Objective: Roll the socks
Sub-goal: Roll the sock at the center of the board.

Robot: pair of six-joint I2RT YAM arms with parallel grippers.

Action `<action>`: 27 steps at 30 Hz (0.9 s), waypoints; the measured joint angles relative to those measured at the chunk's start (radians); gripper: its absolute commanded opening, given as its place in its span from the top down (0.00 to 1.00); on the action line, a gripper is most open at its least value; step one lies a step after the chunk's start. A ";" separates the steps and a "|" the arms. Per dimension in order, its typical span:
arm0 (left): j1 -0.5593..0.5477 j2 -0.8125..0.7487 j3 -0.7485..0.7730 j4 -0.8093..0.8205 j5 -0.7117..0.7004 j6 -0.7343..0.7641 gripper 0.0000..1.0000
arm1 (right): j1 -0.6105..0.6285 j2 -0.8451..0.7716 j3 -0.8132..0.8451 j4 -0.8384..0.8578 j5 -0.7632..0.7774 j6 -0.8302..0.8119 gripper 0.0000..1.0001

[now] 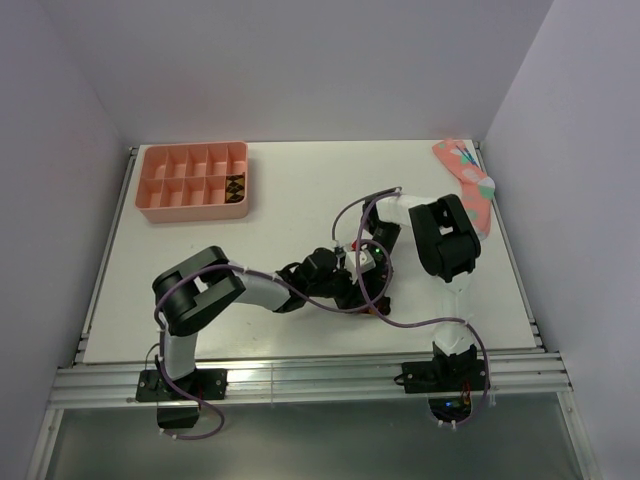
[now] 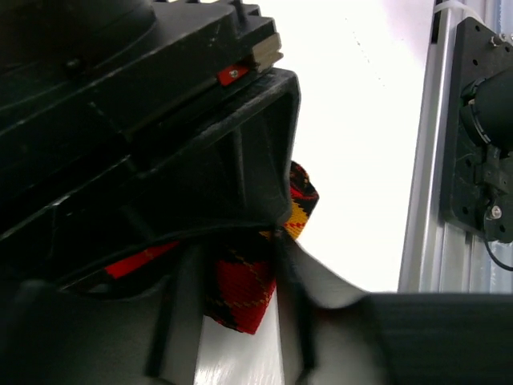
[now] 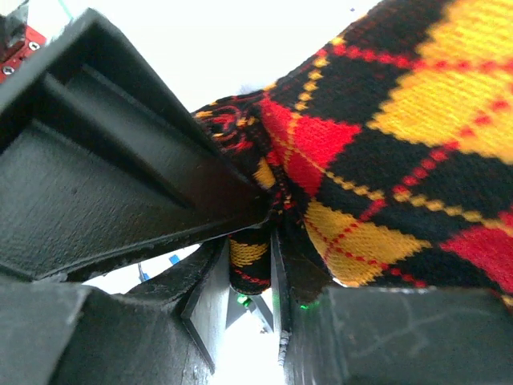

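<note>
Two grippers meet over the table (image 1: 300,200), the right gripper (image 3: 252,265) pinching a fold of the socks (image 3: 385,160) and the left gripper (image 2: 236,321) still closing around their red part. Pulling against each other could undo the roll or make them collide. The pink tray (image 1: 150,213) holds one dark patterned bundle (image 1: 234,187) in its near-right compartment.

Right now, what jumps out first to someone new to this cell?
Near the middle of the table, towards its front edge, the right gripper pinches a red, yellow and black argyle sock. A pink tray at far left holds a dark argyle item in one compartment. A pink sock lies in the far right corner.
</note>
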 measured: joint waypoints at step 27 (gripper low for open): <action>-0.008 0.014 -0.050 0.120 -0.031 -0.156 1.00 | -0.177 -0.076 0.090 0.234 -0.047 0.229 0.41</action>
